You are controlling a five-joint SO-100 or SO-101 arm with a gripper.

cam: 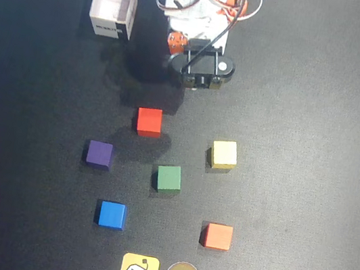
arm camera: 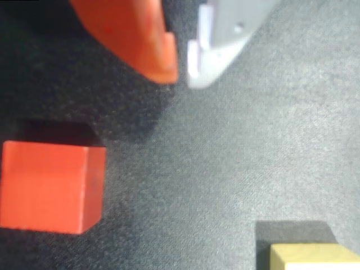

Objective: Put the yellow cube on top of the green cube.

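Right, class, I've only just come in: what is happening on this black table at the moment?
A small robot arm sits at the top of the overhead view, its gripper empty, jaws nearly together, above bare mat. Nothing is being handled yet. Six cubes lie apart: the yellow cube rests up and to the right of the green cube, with the red cube, purple cube, blue cube and orange cube around them. A white box stands near the arm.
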